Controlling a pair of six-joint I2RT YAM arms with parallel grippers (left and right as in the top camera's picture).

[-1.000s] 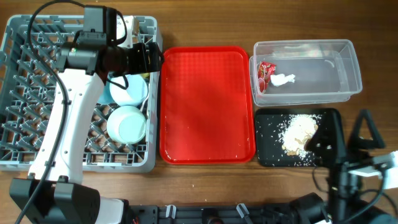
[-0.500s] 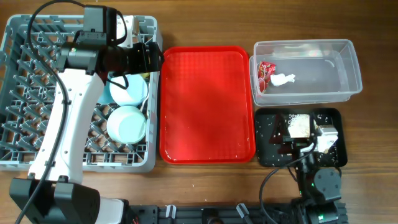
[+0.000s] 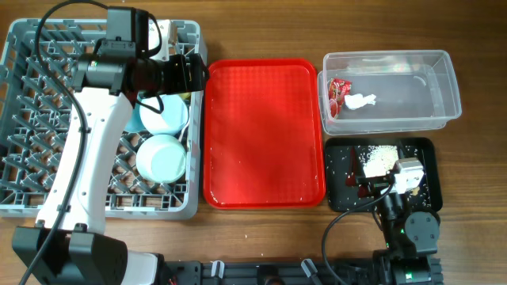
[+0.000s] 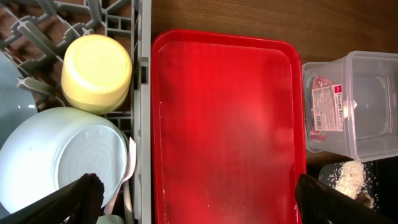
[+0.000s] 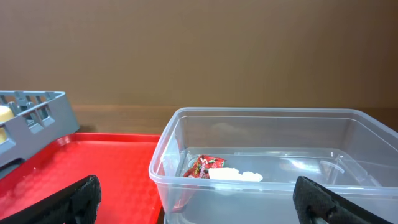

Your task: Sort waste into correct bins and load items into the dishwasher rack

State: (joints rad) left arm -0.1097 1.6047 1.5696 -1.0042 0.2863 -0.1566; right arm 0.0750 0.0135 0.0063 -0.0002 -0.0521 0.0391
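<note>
The grey dishwasher rack (image 3: 32, 119) fills the left and holds a light blue bowl (image 4: 68, 155), a pale bowl (image 3: 162, 157), a yellow cup (image 4: 96, 71) and a white utensil (image 4: 129, 180). My left gripper (image 4: 199, 193) hangs open over the rack's right edge and the red tray, with nothing between its fingers. The clear tub (image 3: 444, 87) holds the red wrapper (image 5: 204, 166) and the white tissue (image 5: 235, 175). Whitish crumbs (image 3: 378, 161) lie in the black tray (image 3: 337, 170). My right gripper (image 5: 196, 193) is open and low, facing the tub's near wall.
A large flat red serving tray (image 3: 265, 131) lies between the rack and the bins, bare apart from a few specks. The right arm (image 3: 408, 222) stands folded at the table's front edge, over the black tray. Bare wood runs along the back.
The right arm swung in from the far right to over the black tray and settled there. The left arm and the dishes have not moved.
</note>
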